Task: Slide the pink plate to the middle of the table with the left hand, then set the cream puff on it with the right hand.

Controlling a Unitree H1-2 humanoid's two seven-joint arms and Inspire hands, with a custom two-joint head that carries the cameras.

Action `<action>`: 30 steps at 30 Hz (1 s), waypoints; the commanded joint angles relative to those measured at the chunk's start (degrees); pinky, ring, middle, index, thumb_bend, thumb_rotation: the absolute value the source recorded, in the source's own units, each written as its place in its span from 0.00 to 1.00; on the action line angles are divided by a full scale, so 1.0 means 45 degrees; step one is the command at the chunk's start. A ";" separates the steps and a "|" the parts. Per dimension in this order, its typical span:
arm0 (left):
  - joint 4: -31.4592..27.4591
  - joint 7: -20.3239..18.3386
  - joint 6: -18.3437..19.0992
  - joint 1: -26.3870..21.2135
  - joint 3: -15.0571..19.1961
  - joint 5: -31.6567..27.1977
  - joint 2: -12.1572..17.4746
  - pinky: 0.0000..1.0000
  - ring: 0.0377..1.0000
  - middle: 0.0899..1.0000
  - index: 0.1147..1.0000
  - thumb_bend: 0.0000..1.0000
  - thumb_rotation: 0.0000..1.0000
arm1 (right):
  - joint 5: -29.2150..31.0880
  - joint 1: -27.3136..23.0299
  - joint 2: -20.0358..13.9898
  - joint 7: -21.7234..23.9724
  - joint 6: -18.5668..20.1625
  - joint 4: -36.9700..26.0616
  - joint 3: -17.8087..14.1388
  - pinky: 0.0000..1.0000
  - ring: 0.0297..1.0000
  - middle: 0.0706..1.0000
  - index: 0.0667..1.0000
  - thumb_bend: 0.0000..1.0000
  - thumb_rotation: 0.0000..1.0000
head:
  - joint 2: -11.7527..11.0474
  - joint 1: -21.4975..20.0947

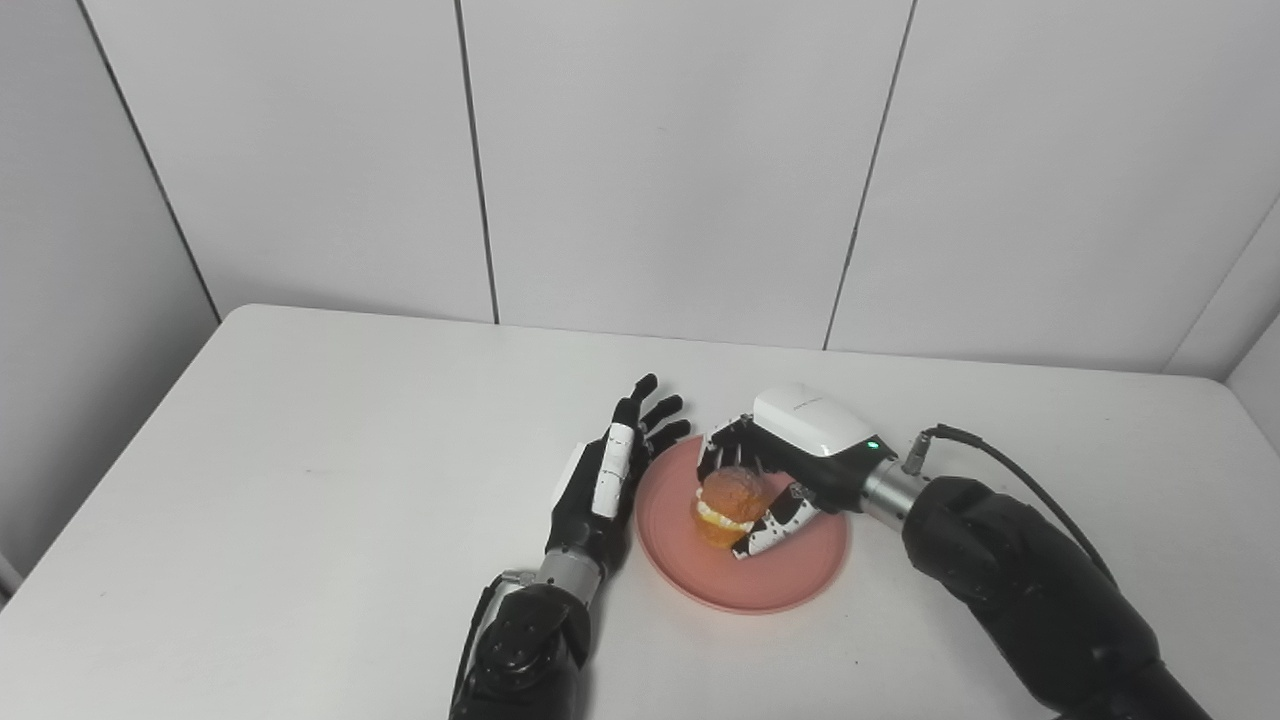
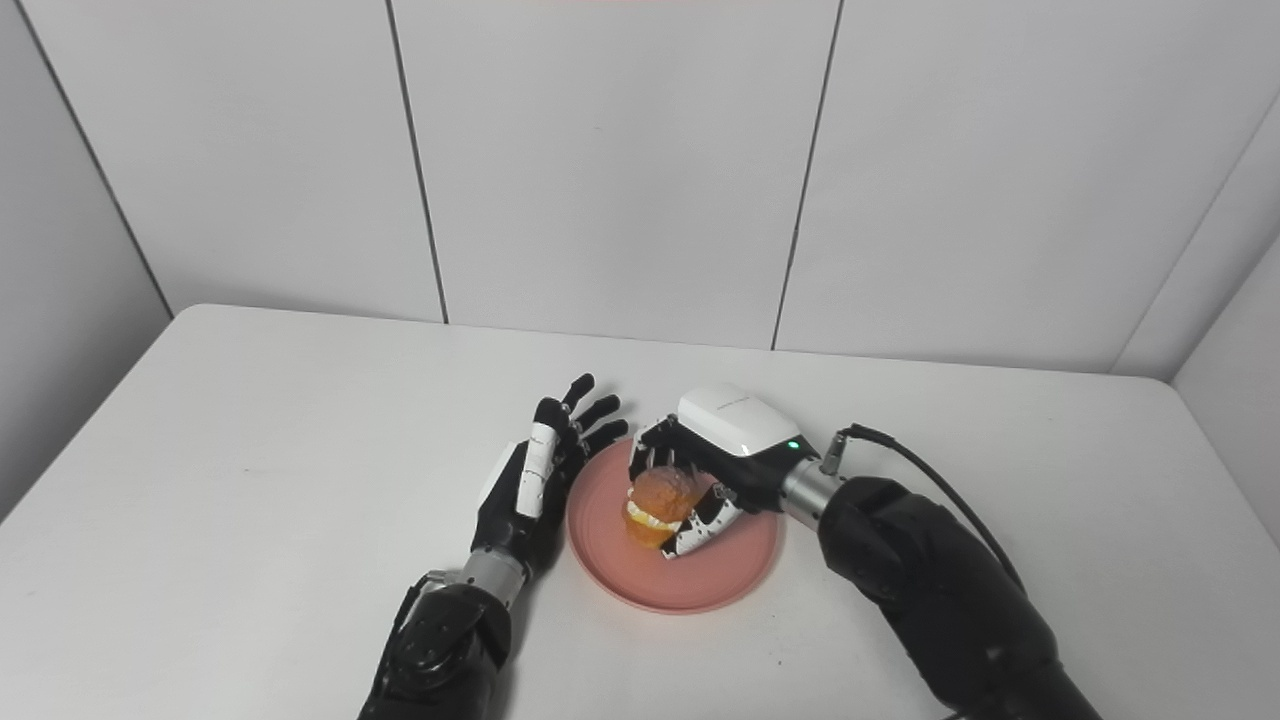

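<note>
I see the pink plate (image 1: 790, 575) near the middle of the white table (image 1: 300, 480), with the cream puff (image 1: 730, 505) over its centre. My right hand (image 1: 775, 470) comes in from 3 o'clock and pinches the puff between fingers and thumb. My left hand (image 1: 605, 480) stands edge-on, fingers spread, against the plate's rim at 9 o'clock

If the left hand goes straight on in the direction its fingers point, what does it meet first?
Probably nothing: the left hand points up-table along the left rim of the pink plate, and bare table lies ahead to the wall. Depth is uncertain.
</note>
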 commanded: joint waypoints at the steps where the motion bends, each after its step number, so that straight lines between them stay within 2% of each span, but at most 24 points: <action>1: 0.0114 -0.0036 0.0293 0.0031 0.0060 -0.0121 -0.0010 0.91 0.84 0.88 0.94 0.86 0.97 | -0.0128 -0.0584 -0.0240 0.0027 0.0180 -0.0607 -0.0126 0.58 0.61 0.61 0.62 0.95 0.19 | 0.0015 0.0001; 2: 0.0130 -0.0038 0.0288 0.0027 0.0058 -0.0107 -0.0005 0.91 0.84 0.88 0.94 0.86 0.97 | -0.0279 -0.0580 -0.0272 0.0193 0.0364 -0.0723 -0.0118 0.64 0.67 0.67 0.66 0.98 0.22 | 0.0002 -0.0028; 8: 0.0221 -0.0087 0.0280 -0.0016 0.0074 -0.0125 0.0006 0.91 0.84 0.89 0.94 0.86 0.97 | -0.0588 -0.0662 -0.0506 0.0731 0.0650 -0.1151 -0.0238 0.71 0.76 0.76 0.71 1.00 0.28 | -0.0005 -0.0152; 14: 0.0273 -0.0172 0.0237 -0.0016 0.0079 -0.0144 -0.0016 0.91 0.84 0.90 0.94 0.87 0.97 | -0.0532 -0.0666 -0.0674 0.0978 0.0704 -0.1400 -0.0364 0.74 0.79 0.77 0.71 1.00 0.27 | -0.0027 -0.0138; 23: 0.0011 -0.0077 0.0511 0.0056 0.0143 -0.0145 -0.0044 0.92 0.84 0.90 0.95 0.87 0.97 | -0.0856 -0.0692 -0.0675 0.1041 0.0792 -0.1572 -0.0269 0.81 0.83 0.81 0.72 1.00 0.31 | 0.0035 -0.0189; 25: 0.0022 -0.0107 0.0475 0.0061 0.0128 -0.0126 -0.0025 0.92 0.85 0.90 0.95 0.88 0.97 | -0.0675 -0.0718 -0.0703 0.1151 0.0797 -0.1670 -0.0360 0.81 0.83 0.81 0.72 1.00 0.31 | 0.0038 -0.0192; 30: 0.0096 -0.0078 0.0337 0.0046 0.0169 -0.0139 -0.0061 0.92 0.85 0.89 0.95 0.89 0.96 | 0.0359 -0.0516 -0.0813 0.1183 0.0897 -0.2419 -0.1140 0.78 0.83 0.80 0.72 1.00 0.34 | 0.0029 -0.0269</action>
